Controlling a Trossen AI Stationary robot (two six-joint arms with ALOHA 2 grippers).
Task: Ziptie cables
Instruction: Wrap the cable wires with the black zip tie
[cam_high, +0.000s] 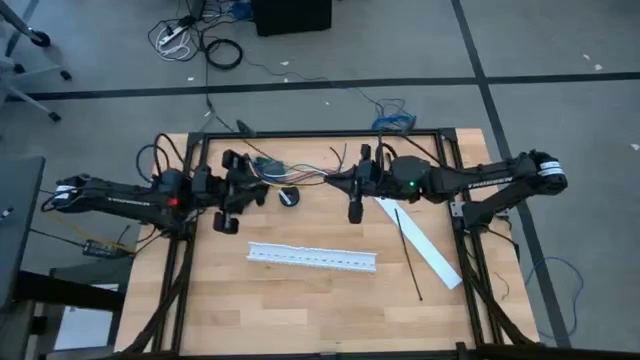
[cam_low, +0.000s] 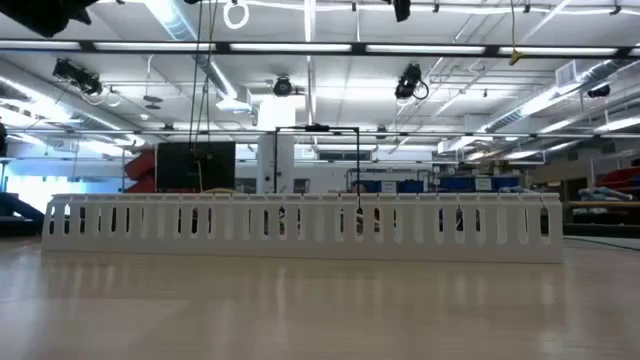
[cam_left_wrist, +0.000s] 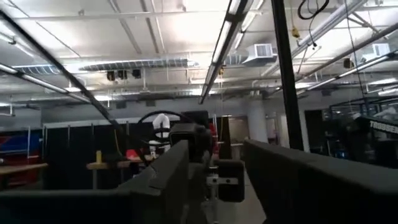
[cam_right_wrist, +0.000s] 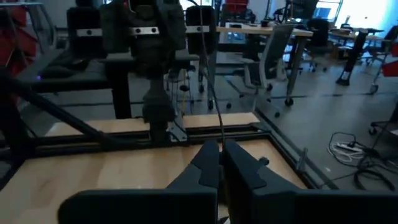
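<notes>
High view: both arms are at the far side of the surface, facing each other. Cables lie between them as a loose bunch of coloured wires, one end at the left gripper, the other running toward the right gripper. Ziptie lies flat on the wood, well apart from the bunch, beside a white strip under the right arm. White slotted channel sits mid-surface, untouched; a small black clip lies near the wires.

Step, as judged: cables lie loose on the table; the strap is not yet in hand. Next move calls for one arm to take up the bunch while the other lowers onto the thin strap, which lies flush and will be hard to pinch.

Jaws: right wrist view shows the right jaws pressed together, a thin dark wire rising from the tips, apparently pinched. Left jaws look spread in the left wrist view; they grip nothing.

Low view shows only the channel edge-on; no wires, no strap, no grippers.
</notes>
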